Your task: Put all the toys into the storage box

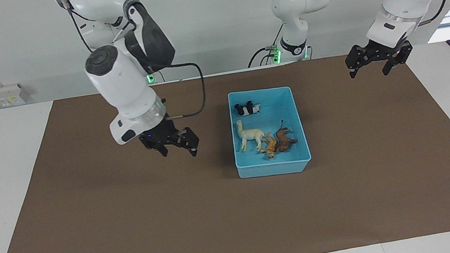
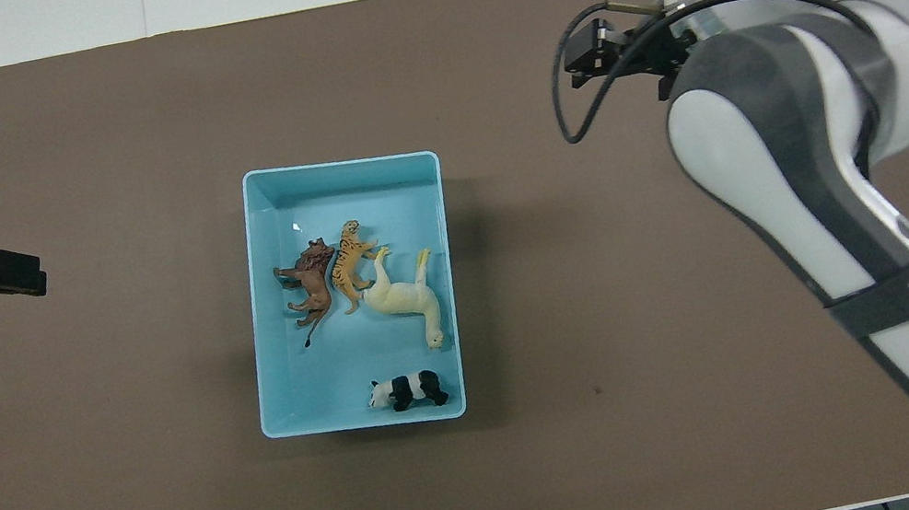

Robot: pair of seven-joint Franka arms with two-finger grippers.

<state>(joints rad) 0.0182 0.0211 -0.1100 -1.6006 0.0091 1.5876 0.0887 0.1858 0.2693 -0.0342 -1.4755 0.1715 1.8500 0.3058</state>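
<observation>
The light blue storage box [image 1: 274,169] stands in the middle of the brown mat. All four toys lie inside it: the cream-white llama [image 1: 251,135], the orange tiger [image 1: 271,146], the brown animal [image 1: 284,140] and the panda [image 1: 248,108], which lies in the corner nearest the robots. In the overhead view the box [image 2: 340,164] holds the llama [image 2: 402,300], tiger [image 2: 349,264], brown animal [image 2: 310,285] and panda [image 2: 408,390]. My right gripper [image 1: 179,152] hangs open and empty over the mat beside the box. My left gripper [image 1: 369,73] is open and empty over the mat's edge at its own end.
The brown mat [image 1: 133,229] covers most of the white table. In the overhead view the right gripper [image 2: 597,57] shows partly under its own arm, and the left gripper [image 2: 8,271] sits at the mat's edge.
</observation>
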